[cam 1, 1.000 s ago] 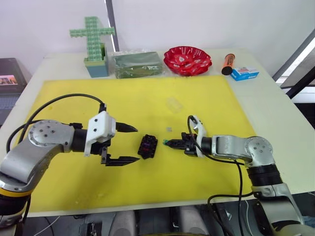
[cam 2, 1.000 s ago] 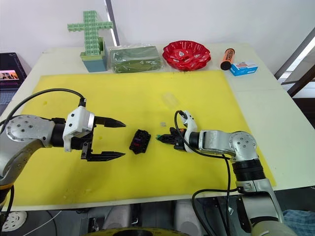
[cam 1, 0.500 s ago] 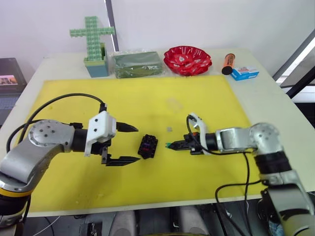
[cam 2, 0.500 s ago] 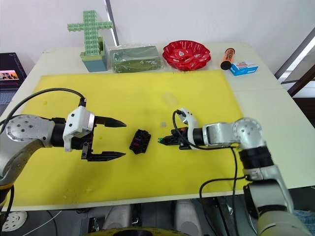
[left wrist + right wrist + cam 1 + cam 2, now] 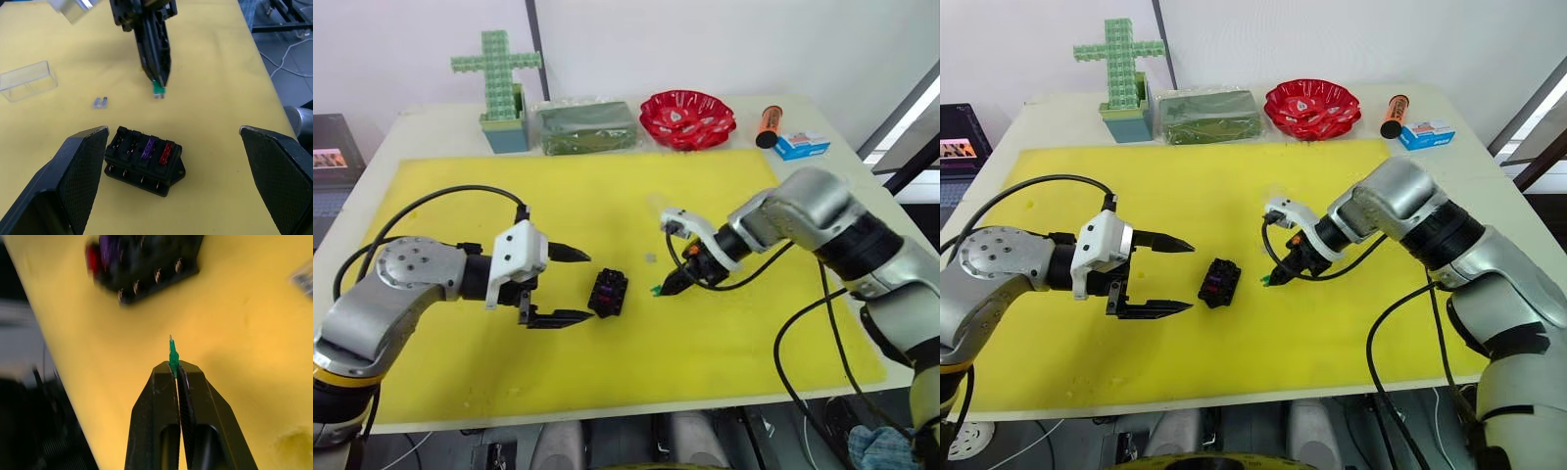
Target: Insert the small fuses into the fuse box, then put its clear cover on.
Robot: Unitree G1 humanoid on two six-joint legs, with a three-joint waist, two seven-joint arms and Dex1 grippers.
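Green fuse [image 5: 158, 88] pinched in right gripper [image 5: 175, 366] beside fuse box [image 5: 143, 160].

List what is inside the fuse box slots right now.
In the fuse box, one purple fuse and one red fuse sit side by side in adjacent slots. The two slots next to the purple one look empty. How deep the blades sit cannot be seen.

A pale cream rectangular table [image 5: 862, 211] stands against a plain white wall [image 5: 705, 39], topped by a large yellow mat [image 5: 607, 196]. A dark vertical pole [image 5: 534, 44] rises behind it; a dark screen [image 5: 333, 162] sits at left.
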